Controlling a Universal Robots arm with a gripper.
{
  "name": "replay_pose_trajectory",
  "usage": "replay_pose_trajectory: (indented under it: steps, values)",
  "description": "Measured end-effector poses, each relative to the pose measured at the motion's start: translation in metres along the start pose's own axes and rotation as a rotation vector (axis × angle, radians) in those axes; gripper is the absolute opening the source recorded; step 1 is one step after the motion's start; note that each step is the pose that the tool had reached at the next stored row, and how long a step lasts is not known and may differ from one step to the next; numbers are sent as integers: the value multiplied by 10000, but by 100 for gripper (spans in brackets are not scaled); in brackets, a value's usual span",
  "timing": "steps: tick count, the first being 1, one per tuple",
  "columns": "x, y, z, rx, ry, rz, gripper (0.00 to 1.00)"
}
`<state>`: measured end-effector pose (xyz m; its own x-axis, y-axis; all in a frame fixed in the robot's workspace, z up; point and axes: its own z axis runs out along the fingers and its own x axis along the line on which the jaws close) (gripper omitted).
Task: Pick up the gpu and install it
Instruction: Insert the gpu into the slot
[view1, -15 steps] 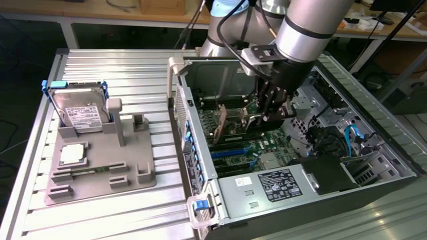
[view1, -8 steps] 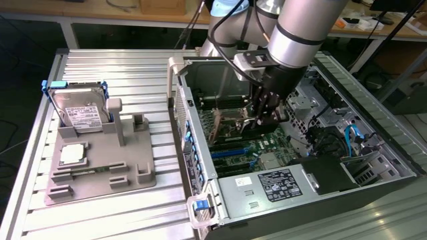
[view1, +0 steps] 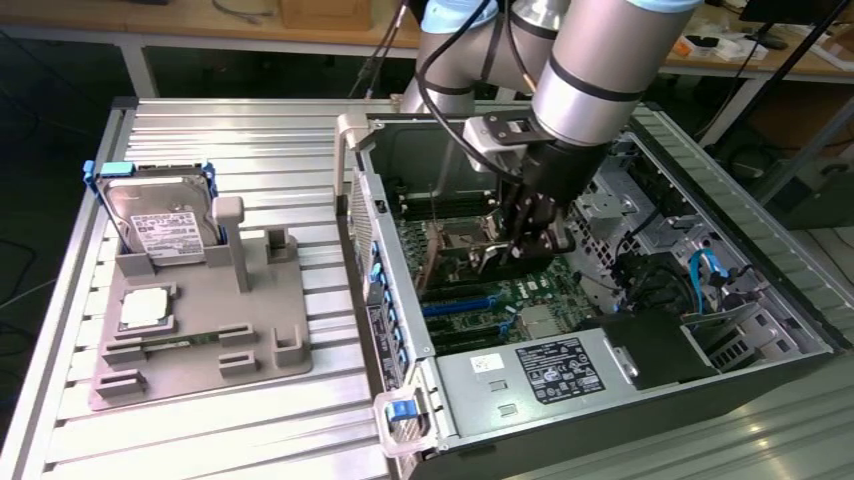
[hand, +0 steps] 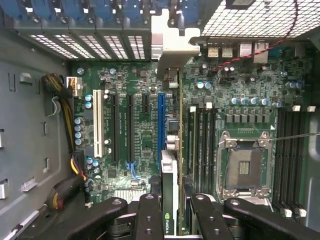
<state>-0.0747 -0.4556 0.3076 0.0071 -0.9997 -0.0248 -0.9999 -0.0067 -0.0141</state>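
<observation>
Inside the open computer case (view1: 363, 215): pincer (hand: 170, 220) closed firmly on the gpu (hand: 169, 175). Card gripped on edge between the fingers (hand: 148, 220), silvery end bracket (hand: 170, 47) up against the rear slot openings. Positioned low over the motherboard (hand: 135, 145), just beside the blue expansion slot (hand: 161, 120). Cannot tell whether the card's edge is seated in a slot.

Pick-up judged complete. Installation judged under way, not finished, with the grip not released.

Noted nearby: empty CPU socket (hand: 245, 167). Out on the table (view1: 267, 130): hard drive (view1: 163, 228) upright in the grey fixture (view1: 200, 345), well apart from the case.
</observation>
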Motion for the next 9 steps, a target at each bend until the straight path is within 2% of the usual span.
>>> replay_pose_trajectory:
  steps: [3, 9]
  values:
    - [51, 12, 44, 1, -1, 2, 27]
    - [57, 136, 126, 1, -1, 0, 27]
